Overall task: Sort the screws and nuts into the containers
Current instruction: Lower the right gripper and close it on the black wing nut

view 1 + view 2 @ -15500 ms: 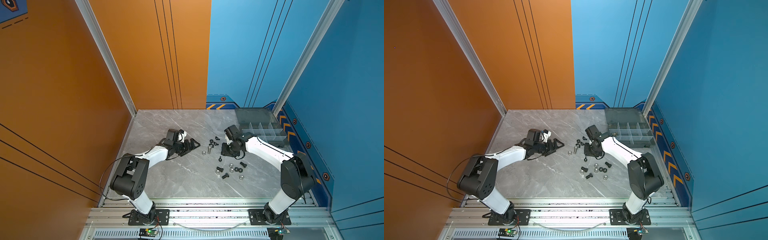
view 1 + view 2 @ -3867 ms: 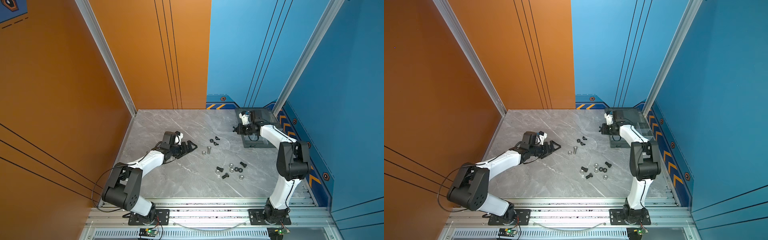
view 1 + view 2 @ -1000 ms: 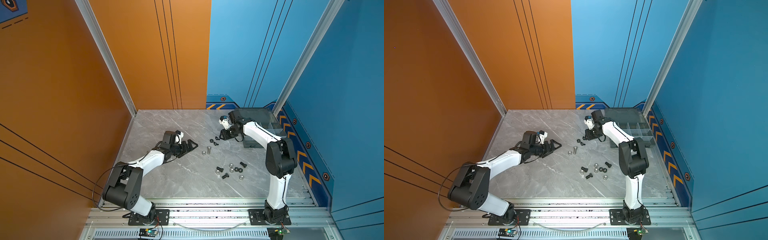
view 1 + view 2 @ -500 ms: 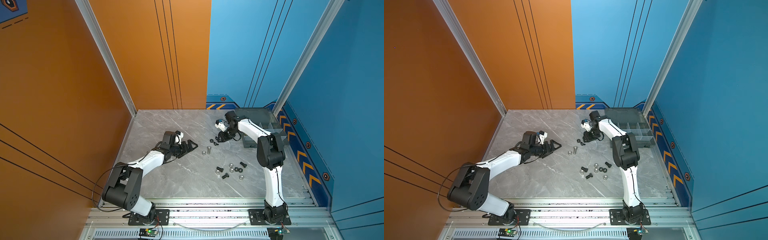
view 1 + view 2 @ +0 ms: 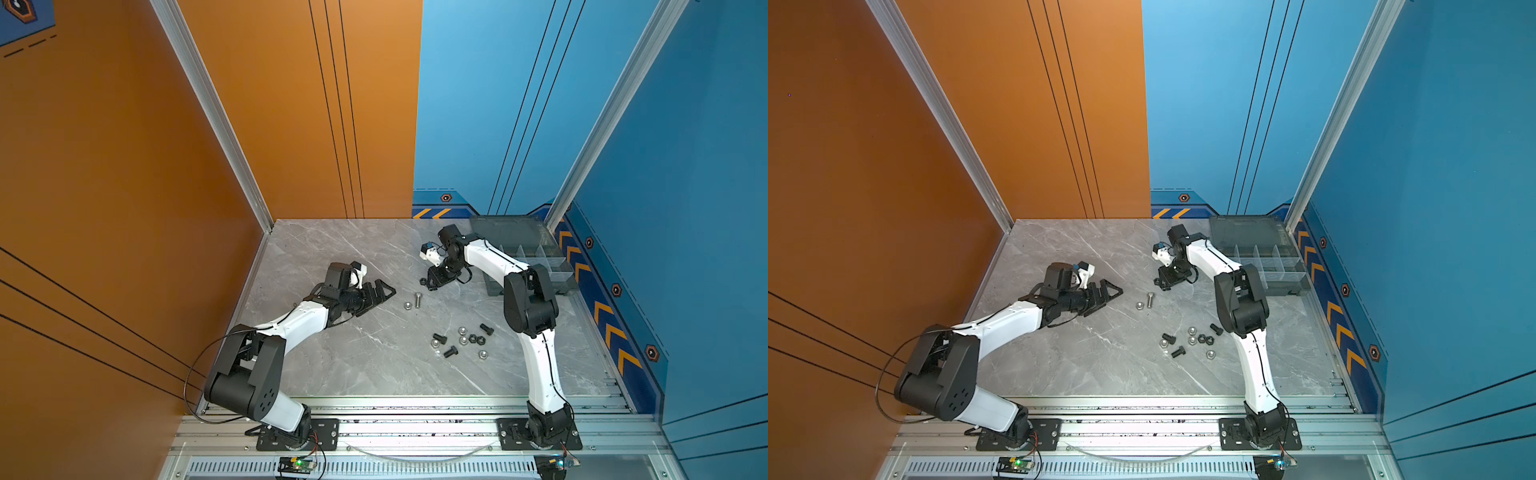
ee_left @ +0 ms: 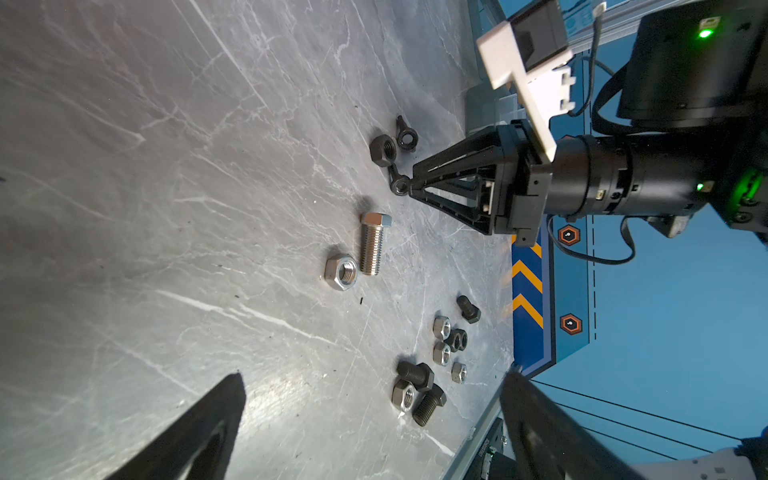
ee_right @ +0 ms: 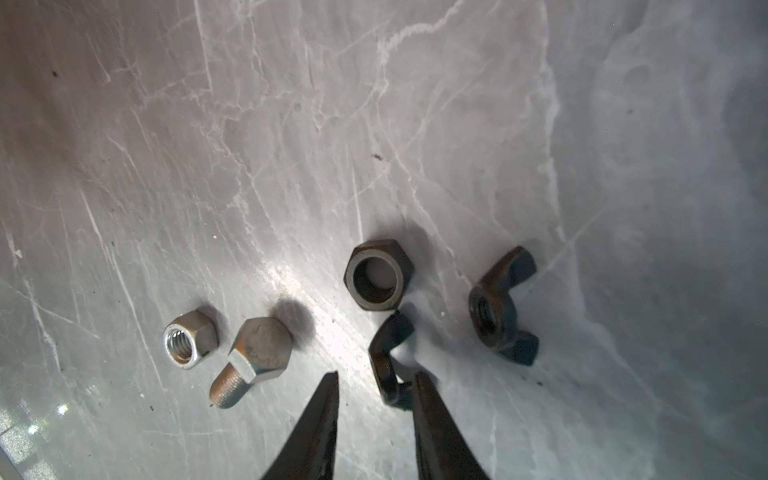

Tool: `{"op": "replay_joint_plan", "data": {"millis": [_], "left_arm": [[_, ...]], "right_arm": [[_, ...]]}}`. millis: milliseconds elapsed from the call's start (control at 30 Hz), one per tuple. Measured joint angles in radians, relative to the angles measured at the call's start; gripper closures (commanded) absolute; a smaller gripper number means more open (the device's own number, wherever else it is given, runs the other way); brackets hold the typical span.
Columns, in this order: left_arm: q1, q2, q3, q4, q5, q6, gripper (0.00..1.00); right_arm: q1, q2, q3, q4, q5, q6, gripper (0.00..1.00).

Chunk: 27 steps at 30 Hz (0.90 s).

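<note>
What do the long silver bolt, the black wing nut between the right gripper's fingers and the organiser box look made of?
Silver bolt: bright bare metal, probably steel, perhaps plated; threads and head glint. Wing nut: metal with dull black finish, only faint sheen. Organiser box: smoky-grey translucent plastic, judging by its see-through lid.

1. Your left arm (image 5: 297,322) and right arm (image 5: 486,259) wear white shells between black joint housings.
2. A thin black cable (image 5: 188,370) loops off your left arm's elbow.
3. Your fingers (image 6: 457,151) are black open triangular frames, with a white camera bracket (image 6: 528,79) and a green light (image 6: 704,32).
</note>
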<state>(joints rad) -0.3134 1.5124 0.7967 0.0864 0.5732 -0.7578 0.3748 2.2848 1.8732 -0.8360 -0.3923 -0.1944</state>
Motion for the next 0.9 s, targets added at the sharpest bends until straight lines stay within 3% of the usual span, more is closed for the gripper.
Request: {"op": "replay_joint_plan", "data": {"millis": [667, 900], "left_arm": [[0.000, 0.000, 0.000, 0.001, 0.000, 0.000, 0.02], [0.001, 0.000, -0.006, 0.012, 0.000, 0.000, 0.02]], "right_arm": [[0.009, 0.031, 0.006, 0.001, 0.010, 0.005, 0.72], [0.013, 0.039, 0.017, 0.002, 0.024, 0.013, 0.82]]}}
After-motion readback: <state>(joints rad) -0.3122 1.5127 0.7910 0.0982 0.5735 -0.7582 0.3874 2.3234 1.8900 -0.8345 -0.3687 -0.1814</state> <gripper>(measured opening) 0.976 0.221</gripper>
